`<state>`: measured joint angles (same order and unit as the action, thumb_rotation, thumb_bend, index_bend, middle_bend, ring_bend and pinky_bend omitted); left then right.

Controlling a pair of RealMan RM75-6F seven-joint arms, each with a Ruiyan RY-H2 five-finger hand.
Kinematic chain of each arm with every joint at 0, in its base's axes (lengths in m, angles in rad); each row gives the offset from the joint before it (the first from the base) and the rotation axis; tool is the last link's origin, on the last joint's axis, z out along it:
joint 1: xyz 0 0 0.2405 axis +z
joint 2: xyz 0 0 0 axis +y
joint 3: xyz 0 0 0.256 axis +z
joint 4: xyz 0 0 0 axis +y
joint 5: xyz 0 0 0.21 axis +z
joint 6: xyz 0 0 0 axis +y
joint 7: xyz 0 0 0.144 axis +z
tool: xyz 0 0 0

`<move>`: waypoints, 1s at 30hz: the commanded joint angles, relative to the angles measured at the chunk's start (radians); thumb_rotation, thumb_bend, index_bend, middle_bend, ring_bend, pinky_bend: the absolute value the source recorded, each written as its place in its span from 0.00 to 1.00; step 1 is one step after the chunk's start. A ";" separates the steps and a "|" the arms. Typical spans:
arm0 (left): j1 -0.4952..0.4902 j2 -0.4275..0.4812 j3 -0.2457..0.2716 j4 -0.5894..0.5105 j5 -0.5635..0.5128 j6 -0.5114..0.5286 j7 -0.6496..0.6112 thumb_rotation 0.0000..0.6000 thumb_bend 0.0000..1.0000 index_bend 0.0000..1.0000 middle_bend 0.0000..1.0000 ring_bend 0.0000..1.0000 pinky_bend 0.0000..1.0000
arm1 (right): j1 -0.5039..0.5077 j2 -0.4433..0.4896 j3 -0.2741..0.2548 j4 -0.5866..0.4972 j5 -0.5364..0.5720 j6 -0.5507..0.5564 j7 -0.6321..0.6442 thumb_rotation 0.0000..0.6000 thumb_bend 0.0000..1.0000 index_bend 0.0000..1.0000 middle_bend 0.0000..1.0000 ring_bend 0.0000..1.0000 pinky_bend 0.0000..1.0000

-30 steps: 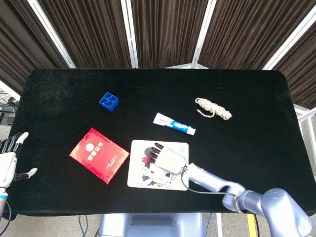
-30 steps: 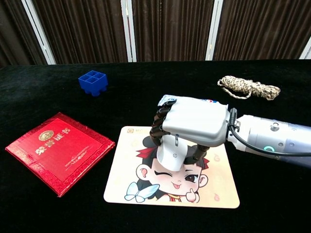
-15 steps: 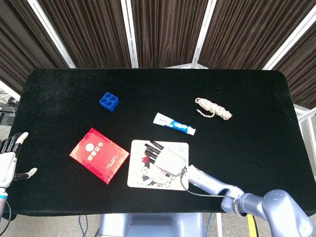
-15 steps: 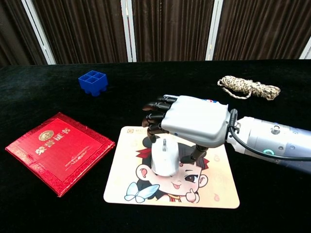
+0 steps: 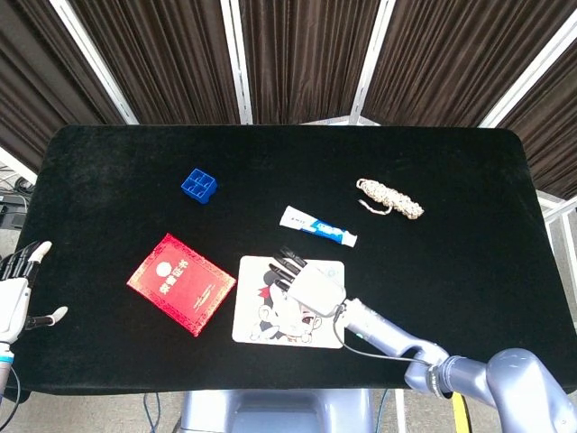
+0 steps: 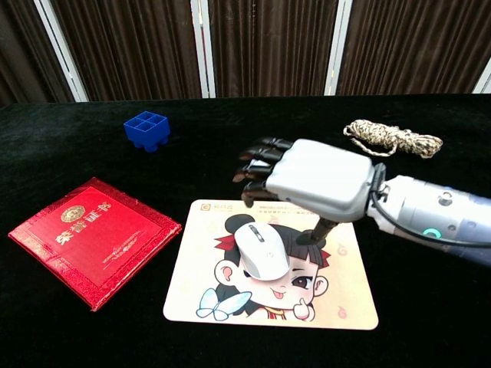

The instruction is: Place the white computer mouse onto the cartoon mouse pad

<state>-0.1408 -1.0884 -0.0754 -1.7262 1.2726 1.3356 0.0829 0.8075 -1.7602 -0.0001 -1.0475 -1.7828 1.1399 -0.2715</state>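
The white computer mouse [image 6: 261, 249] lies flat on the cartoon mouse pad [image 6: 337, 300], over the printed face. My right hand [image 6: 314, 180] hovers just above and behind the mouse with its fingers spread, holding nothing. In the head view the right hand [image 5: 311, 284] covers the upper middle of the mouse pad [image 5: 255, 322] and hides part of the mouse. My left hand [image 5: 13, 298] hangs off the table's left edge, fingers apart and empty.
A red booklet [image 6: 88, 238] lies just left of the pad. A blue block [image 6: 146, 129] sits at the back left and a coiled rope [image 6: 391, 138] at the back right. A toothpaste tube [image 5: 317, 226] lies just behind the pad.
My right hand let go of the mouse, spread its fingers and rose back and to the right. The mouse now rests on the pad. The left hand has not moved.
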 commanded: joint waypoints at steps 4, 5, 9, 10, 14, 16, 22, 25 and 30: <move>0.000 0.002 0.002 0.000 0.004 0.000 0.000 1.00 0.18 0.00 0.00 0.00 0.00 | -0.053 0.112 0.019 -0.046 0.047 0.040 -0.064 1.00 0.13 0.29 0.11 0.00 0.00; 0.000 0.002 0.002 0.000 0.005 0.000 0.000 1.00 0.18 0.00 0.00 0.00 0.00 | -0.062 0.126 0.021 -0.055 0.056 0.045 -0.069 1.00 0.13 0.29 0.11 0.00 0.00; -0.001 0.004 0.007 0.002 0.014 -0.002 0.002 1.00 0.18 0.00 0.00 0.00 0.00 | -0.125 0.197 0.032 -0.089 0.113 0.083 -0.096 1.00 0.13 0.29 0.08 0.00 0.00; -0.001 0.004 0.007 0.003 0.016 -0.002 0.003 1.00 0.18 0.00 0.00 0.00 0.00 | -0.136 0.206 0.035 -0.093 0.123 0.090 -0.099 1.00 0.13 0.29 0.08 0.00 0.00; -0.001 0.003 0.011 0.007 0.031 0.004 0.008 1.00 0.18 0.00 0.00 0.00 0.00 | -0.232 0.277 0.059 -0.155 0.225 0.153 -0.073 1.00 0.13 0.29 0.08 0.00 0.00; -0.001 0.002 0.014 0.011 0.040 0.008 0.010 1.00 0.18 0.00 0.00 0.00 0.00 | -0.277 0.314 0.069 -0.201 0.270 0.180 -0.059 1.00 0.13 0.29 0.08 0.00 0.00; 0.002 -0.004 0.018 0.022 0.064 0.023 0.015 1.00 0.18 0.00 0.00 0.00 0.00 | -0.386 0.409 0.089 -0.327 0.391 0.228 -0.008 1.00 0.13 0.17 0.00 0.00 0.00; 0.003 -0.007 0.020 0.027 0.073 0.031 0.019 1.00 0.18 0.00 0.00 0.00 0.00 | -0.430 0.477 0.093 -0.423 0.473 0.211 -0.016 1.00 0.12 0.11 0.00 0.00 0.00; 0.007 -0.013 0.022 0.036 0.089 0.046 0.021 1.00 0.18 0.00 0.00 0.00 0.00 | -0.486 0.566 0.103 -0.534 0.544 0.231 -0.012 1.00 0.12 0.10 0.00 0.00 0.00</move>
<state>-0.1349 -1.1003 -0.0538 -1.6916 1.3603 1.3801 0.1043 0.3571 -1.2363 0.0946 -1.5355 -1.2666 1.3566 -0.2911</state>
